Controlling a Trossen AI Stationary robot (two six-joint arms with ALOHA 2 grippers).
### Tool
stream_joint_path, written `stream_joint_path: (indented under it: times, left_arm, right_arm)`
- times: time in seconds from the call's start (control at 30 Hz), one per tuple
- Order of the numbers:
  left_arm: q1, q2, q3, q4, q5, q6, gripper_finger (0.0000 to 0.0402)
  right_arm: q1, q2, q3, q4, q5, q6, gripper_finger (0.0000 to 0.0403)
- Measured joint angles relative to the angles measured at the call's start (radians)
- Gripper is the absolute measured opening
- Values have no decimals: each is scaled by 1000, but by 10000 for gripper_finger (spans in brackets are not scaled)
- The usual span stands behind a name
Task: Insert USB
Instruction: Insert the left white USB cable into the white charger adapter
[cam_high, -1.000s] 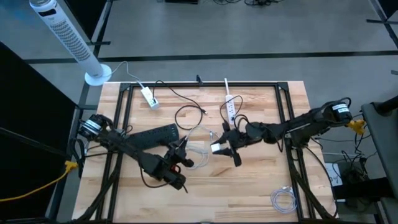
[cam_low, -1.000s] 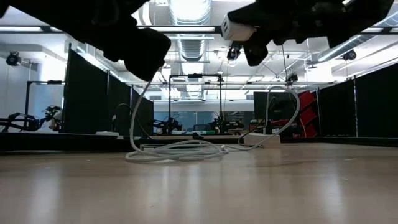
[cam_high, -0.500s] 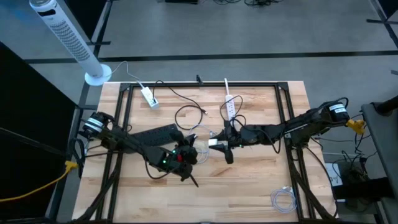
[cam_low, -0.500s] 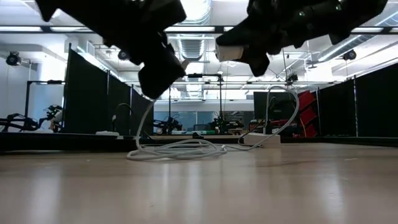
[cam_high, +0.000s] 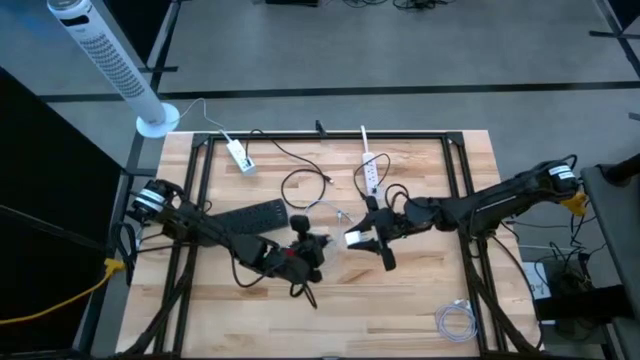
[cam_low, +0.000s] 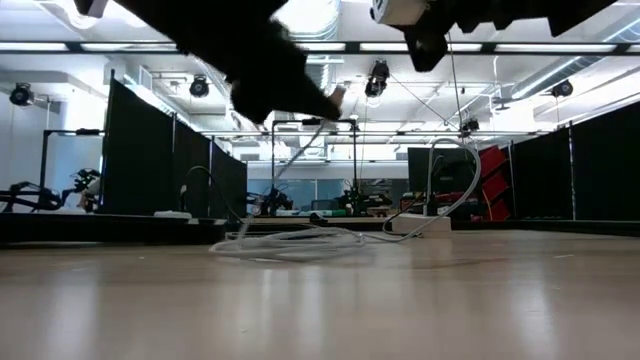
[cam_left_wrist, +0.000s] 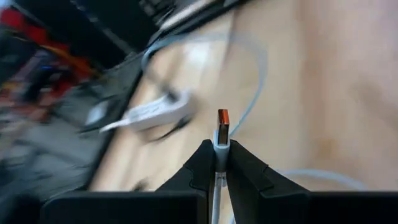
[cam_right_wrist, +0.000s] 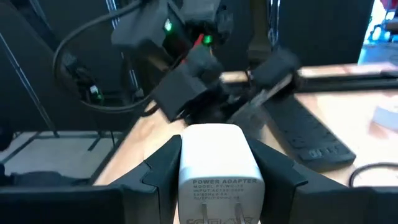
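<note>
Since plug must meet port mid-air, my left gripper pinches the white USB plug, tip forward, while my right gripper clamps the white power adapter above table centre, facing it.

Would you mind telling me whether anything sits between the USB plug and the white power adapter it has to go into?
Nothing visible does. The left gripper holds the USB plug, the right gripper holds the white power adapter, and only open air above the table separates them.
</note>
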Motion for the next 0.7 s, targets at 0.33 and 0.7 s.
stream_joint_path:
  times: [0.33,0.7]
  left_arm:
    - [2,2,-69,76,40,-150,17]
    - [2,3,-283,499,52,-200,17]
  right_arm:
    - [28,-17,-1,-25,-7,36,141]
    - [30,-17,-1,-34,-6,98,141]
